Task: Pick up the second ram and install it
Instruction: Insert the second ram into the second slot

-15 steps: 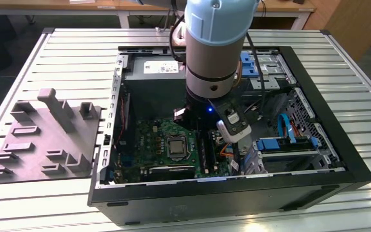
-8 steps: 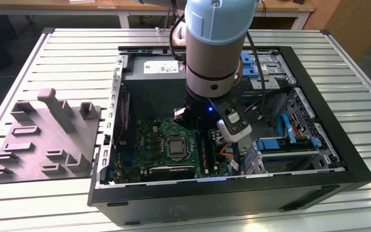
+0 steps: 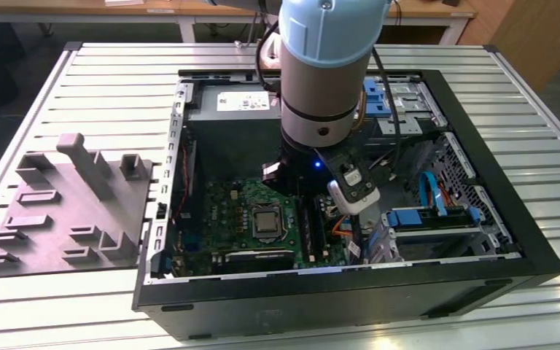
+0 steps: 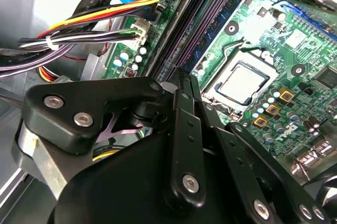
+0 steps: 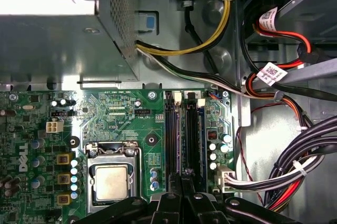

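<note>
Slatted metal tabletop (image 3: 95,87) carries an open computer case (image 3: 513,219), and in the exterior view a grey slotted fixture (image 3: 66,211) lies at 9 o'clock of it. A pale blue robot arm (image 3: 324,65) reaches down into the middle of the case. The power supply (image 3: 236,102) is at about 10 o'clock of the arm's wrist and the processor (image 3: 263,219) at about 8 o'clock. Black slot rails (image 3: 309,230) run toward 6 o'clock from under the wrist. The gripper (image 4: 183,76) is clenched, its two fingers drawn tight together in both wrist views. It points down at the green motherboard (image 5: 121,113) right over the rails. The second ram (image 5: 201,139) is a blue board standing on edge. It is seated in the rail farthest from the processor, on the 3 o'clock side of the row as the exterior view has it. In the second wrist view its blue face (image 4: 221,23) runs away from the fingertips (image 4: 179,79), with its near end just beside them. I cannot tell whether the tips touch it. Bundled cables (image 5: 295,161) hang just past the ram, on the side away from the processor.
</note>
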You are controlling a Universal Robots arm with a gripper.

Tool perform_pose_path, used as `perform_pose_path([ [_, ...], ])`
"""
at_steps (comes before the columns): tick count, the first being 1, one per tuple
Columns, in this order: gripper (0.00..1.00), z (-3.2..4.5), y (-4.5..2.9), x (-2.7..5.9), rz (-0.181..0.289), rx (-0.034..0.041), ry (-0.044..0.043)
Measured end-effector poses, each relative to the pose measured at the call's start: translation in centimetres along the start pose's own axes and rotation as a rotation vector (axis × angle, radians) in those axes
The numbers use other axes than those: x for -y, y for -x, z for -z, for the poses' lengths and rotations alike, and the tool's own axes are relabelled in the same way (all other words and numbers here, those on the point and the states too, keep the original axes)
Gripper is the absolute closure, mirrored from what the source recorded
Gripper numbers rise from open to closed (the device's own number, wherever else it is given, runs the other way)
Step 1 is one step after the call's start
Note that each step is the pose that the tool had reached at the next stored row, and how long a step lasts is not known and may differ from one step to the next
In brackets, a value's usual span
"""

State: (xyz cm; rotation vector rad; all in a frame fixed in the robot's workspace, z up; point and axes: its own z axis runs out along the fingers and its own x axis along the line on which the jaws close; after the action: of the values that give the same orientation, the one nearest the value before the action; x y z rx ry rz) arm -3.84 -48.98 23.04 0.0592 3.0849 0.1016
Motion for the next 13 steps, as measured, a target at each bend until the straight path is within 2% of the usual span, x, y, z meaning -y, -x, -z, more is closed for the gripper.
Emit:
perform_pose_path([
  [10,0.88,-0.01,0.23,-0.01,0.0,-0.0001,0.002],
  [11,0.88,-0.01,0.23,-0.01,0.001,-0.0003,0.0054],
  [12,0.88,-0.01,0.24,-0.01,0.001,-0.0007,0.014],
  [13,0.88,-0.01,0.23,-0.01,0.001,-0.0008,0.0179],
])
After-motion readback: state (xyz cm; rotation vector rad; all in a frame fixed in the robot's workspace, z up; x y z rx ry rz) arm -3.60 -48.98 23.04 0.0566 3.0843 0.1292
